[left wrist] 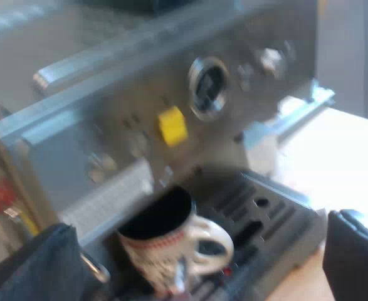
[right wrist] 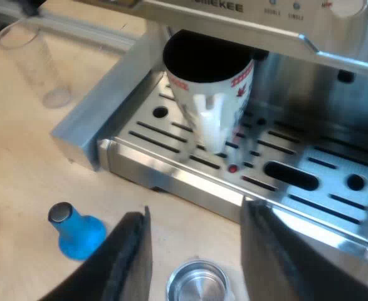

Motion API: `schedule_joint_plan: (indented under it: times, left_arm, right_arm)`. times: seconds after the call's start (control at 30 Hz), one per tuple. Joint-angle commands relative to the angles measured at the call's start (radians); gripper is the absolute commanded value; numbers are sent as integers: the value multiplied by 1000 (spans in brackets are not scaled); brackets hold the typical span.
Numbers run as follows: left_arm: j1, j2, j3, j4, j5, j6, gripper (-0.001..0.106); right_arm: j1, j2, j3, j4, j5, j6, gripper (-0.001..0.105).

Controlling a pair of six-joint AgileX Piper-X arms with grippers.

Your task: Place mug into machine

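Left grip: the left gripper (left wrist: 202,226) has its fingers spread wide and holds nothing.
Left arm pose: it tilts down toward the espresso machine (left wrist: 96,132), with the mug (left wrist: 165,241) framed between its two fingers, near but touching neither.
Mug's place: it stands upright on the drip tray (left wrist: 278,213), tucked under the machine's front overhang, with its handle turned outward, away from the machine.
Why there: in my judgement it sits where coffee from above would fall into its open mouth, and the outward handle is easy to reach.
Front panel: a round dial (left wrist: 207,88) and a yellow tag (left wrist: 172,125) sit farther up, above the mug.
Task standing: the mug looks placed. Open fingers clear of it suggest little remains beyond backing off.
Right grip: the right gripper (right wrist: 197,210) is spread and empty.
Right arm pose: it looks steeply down over the tray's near edge and points toward the mug's handle from well apart.
Round metal basket (right wrist: 196,285): it lies on the tabletop (right wrist: 21,163) close beneath the right gripper. It is likely the metal holder's basket, though no handle can be seen.
Blue tamper (right wrist: 77,235): it rests on the tabletop near one right finger, apart from the tray.
Measuring glass (right wrist: 33,63): it stands upright and apparently empty, farther off beside the machine's base.
Risk: I judge that the loose items near the right gripper could be knocked if it drops lower.
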Motion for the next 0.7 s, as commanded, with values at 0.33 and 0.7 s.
schedule_joint_plan:
  times: [0.33,0.7]
  left_arm:
    - [201,-8,-127,121,-5,-46,79]
    - [248,-8,-182,142,0,-46,79]
  right_arm:
    - [-482,-25,-240,281,-217,-17,38]
    - [-1030,-134,-231,289,-236,-156,38]
